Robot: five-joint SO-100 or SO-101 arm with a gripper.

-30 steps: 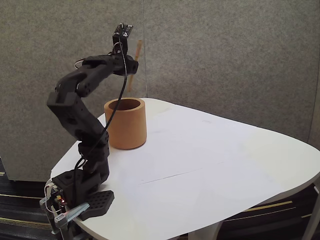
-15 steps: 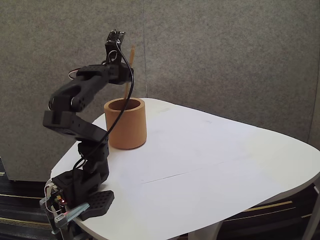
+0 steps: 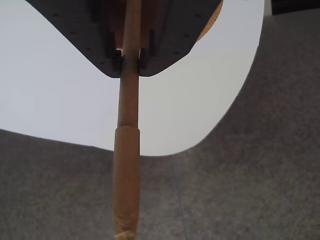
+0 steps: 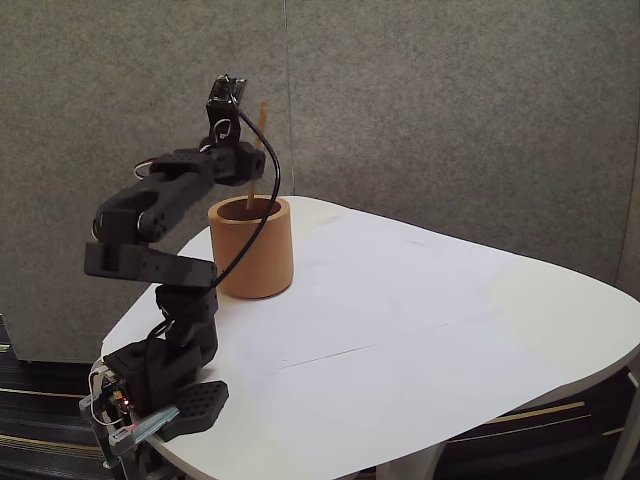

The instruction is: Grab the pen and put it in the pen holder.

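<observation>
In the fixed view the orange-brown pen holder point(image 4: 255, 255) stands on the white table point(image 4: 420, 320) at its back left. Just above the holder's mouth, my gripper point(image 4: 250, 168) is shut on the tan pen point(image 4: 260, 125). The pen stands nearly upright, and its lower end reaches down into the holder's opening. In the wrist view the pen point(image 3: 126, 150) runs straight down the picture, pinched between the two black fingers of the gripper point(image 3: 130, 62). A sliver of the holder's point(image 3: 216, 19) rim shows behind the right finger.
A black cable point(image 4: 262, 215) loops from the wrist camera down past the holder's front. The arm's base point(image 4: 155, 385) is clamped at the table's front left corner. A grey wall panel point(image 4: 450, 120) stands close behind, and the table surface runs to the right.
The arm has folded down and back, lowering the gripper. The pen went from hanging tilted above the holder to standing upright with its lower end in the opening.
</observation>
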